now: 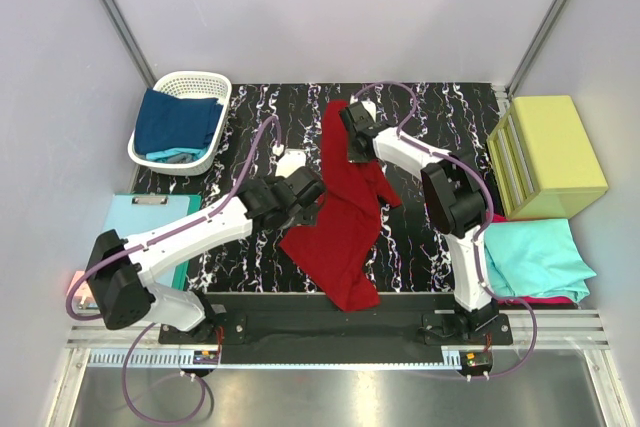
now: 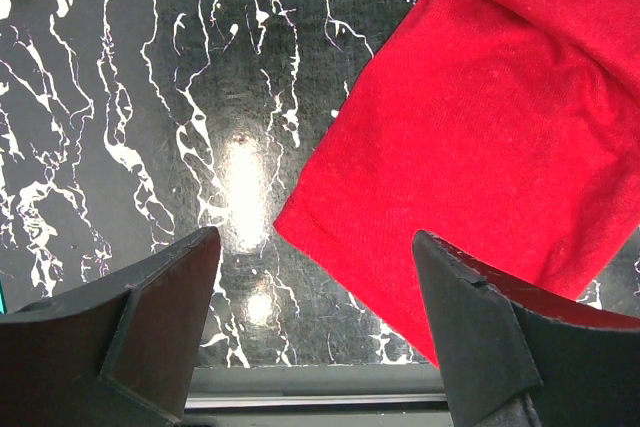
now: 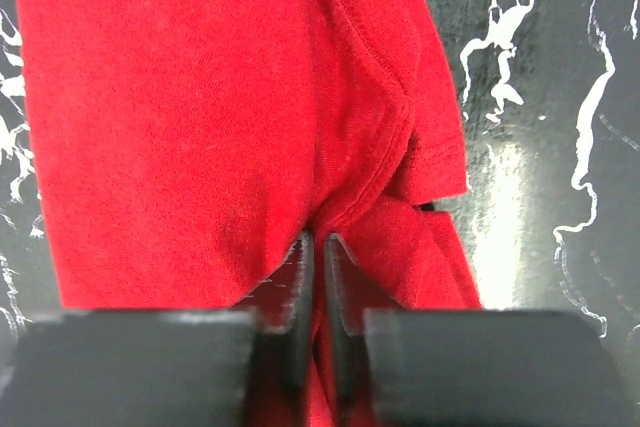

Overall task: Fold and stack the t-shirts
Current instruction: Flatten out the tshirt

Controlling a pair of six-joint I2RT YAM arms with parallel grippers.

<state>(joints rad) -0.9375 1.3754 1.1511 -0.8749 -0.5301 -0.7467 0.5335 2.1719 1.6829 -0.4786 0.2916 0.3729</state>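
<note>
On the black marbled table (image 1: 260,107) the red shirt (image 1: 345,217) lies in a long rumpled strip, and everything turns on it. At its far end the right gripper (image 3: 318,247) has its fingers pressed nearly together on a ridge of red cloth beside a stitched hem. That's a pinch, I'd say, to draw that end out straight. At the red shirt's near-left edge the left gripper (image 2: 315,242) hangs with fingers wide apart, holding nothing, one over bare table, the other over red cloth, the hem corner between them. It looks lined up to take that corner so both arms can spread the cloth flat for folding.

Now the containers. Far left of the red shirt sits a white basket (image 1: 215,85), a navy shirt (image 1: 175,119) bundled inside, a strip of teal cloth (image 1: 165,155) peeking out beneath it. Right of the red shirt stands the yellow-green box (image 1: 550,152); what's inside, I cannot tell. Also to the right, nearer the arms, a teal shirt (image 1: 535,257) lies on a magenta shirt (image 1: 548,300), which looks like the stack.
</note>
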